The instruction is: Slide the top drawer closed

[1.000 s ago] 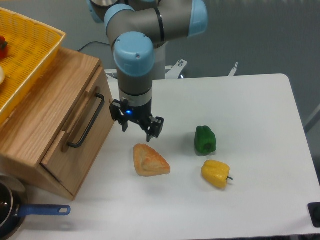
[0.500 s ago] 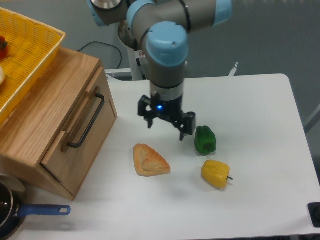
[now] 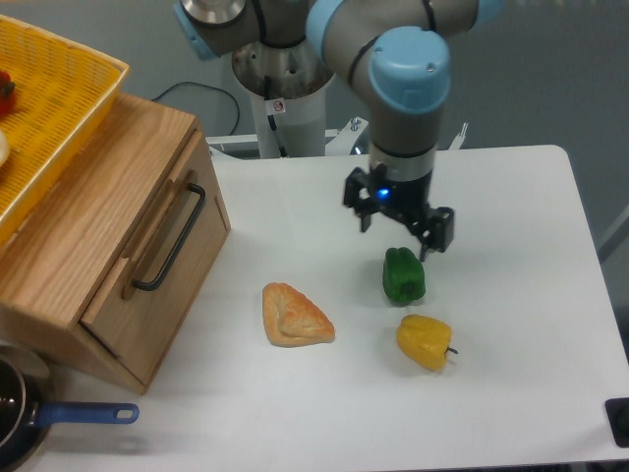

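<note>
The drawer (image 3: pixel 162 246) sat at the left of the table (image 3: pixel 511 374), its front looking flush with the cabinet (image 3: pixel 93 187), black handle (image 3: pixel 172 239) facing the open tabletop. So the push itself appeared done, or as good as done. The gripper (image 3: pixel 398 218) hung well away from it, over the table's middle, just above the green pepper (image 3: pixel 404 276), jaws spread and holding nothing. By the look of it, this was the pull-back step, arm clear of the woodwork. A yellow pepper (image 3: pixel 424 341) lay just below the green one, and a bread wedge (image 3: pixel 293 316) rested between the peppers and the drawer. If any gap remained, the next move would call for crossing back left, staying above the bread, and pressing flat against the front panel. A yellow basket (image 3: pixel 59 98) sat on the cabinet top.
</note>
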Available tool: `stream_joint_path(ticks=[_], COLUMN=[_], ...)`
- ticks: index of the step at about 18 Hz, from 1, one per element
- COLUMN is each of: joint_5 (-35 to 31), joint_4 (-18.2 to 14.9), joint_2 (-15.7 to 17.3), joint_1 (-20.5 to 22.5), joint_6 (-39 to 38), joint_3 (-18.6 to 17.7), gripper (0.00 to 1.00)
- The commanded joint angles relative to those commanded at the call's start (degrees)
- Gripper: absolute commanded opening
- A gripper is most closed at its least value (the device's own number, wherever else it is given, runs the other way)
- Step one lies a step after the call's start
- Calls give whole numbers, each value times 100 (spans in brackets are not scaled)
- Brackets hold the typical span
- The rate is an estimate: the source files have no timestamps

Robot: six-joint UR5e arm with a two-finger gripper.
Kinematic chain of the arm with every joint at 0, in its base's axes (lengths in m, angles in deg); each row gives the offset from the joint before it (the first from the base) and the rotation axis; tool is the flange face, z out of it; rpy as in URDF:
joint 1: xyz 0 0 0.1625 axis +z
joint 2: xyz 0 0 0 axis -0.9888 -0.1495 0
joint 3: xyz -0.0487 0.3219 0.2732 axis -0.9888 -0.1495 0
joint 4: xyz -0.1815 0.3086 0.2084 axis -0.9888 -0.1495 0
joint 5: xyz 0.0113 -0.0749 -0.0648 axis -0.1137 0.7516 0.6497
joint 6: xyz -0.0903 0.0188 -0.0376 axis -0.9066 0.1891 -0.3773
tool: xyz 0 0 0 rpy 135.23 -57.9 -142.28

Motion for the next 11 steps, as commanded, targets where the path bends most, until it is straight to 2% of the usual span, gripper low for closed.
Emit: stream_joint_path(ticks=[6,11], joint_5=[-9,289], joint_4=[-228,-396], joint_2=[158,299], joint_1=[598,1160], joint_6=[916,1725], joint_3=[-44,-44], gripper=[100,100])
